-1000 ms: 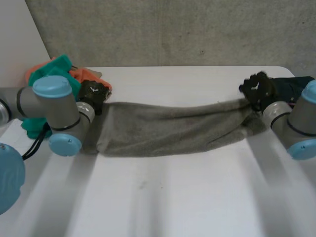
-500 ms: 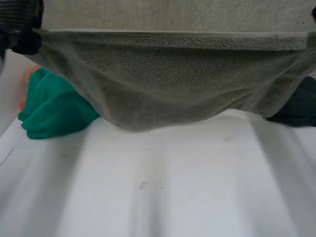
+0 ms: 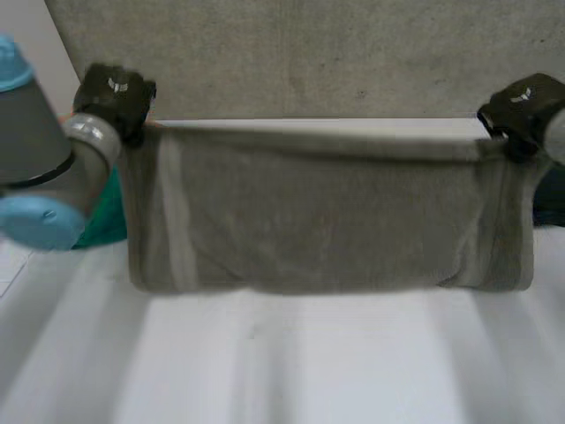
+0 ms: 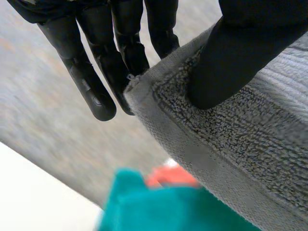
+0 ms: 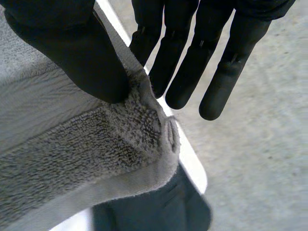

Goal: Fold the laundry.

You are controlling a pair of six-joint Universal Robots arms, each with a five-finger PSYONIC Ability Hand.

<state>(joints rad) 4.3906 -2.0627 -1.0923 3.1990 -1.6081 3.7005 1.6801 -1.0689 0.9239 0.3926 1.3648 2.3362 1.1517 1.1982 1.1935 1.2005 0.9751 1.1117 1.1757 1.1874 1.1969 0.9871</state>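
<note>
1. Nearest the head camera, at six o'clock, lies the white table [image 3: 265, 371].
2. Over it a grey towel [image 3: 327, 221] hangs spread wide between the two hands. Its top edge runs taut from ten to two o'clock. Its lower edge sags close to the table, and I cannot tell whether it touches.
3. At ten o'clock the left hand [image 3: 115, 93] pinches the towel's top left corner. Its wrist view shows the thumb [image 4: 250, 43] pressed onto the cloth and nearly straight fingers [image 4: 86, 72] behind the corner.
4. At two o'clock the right hand [image 3: 525, 106] pinches the opposite top corner the same way, thumb in front and straight fingers behind.
5. Both hands are raised about level, and the left arm [image 3: 44, 150] reaches in from nine o'clock.
6. Behind the towel a teal cloth [image 3: 101, 225] lies at nine o'clock with an orange cloth [image 4: 168, 175] beside it. A dark cloth [image 3: 552, 208] lies at three o'clock.
7. Farthest back stands a grey wall [image 3: 309, 53].
</note>
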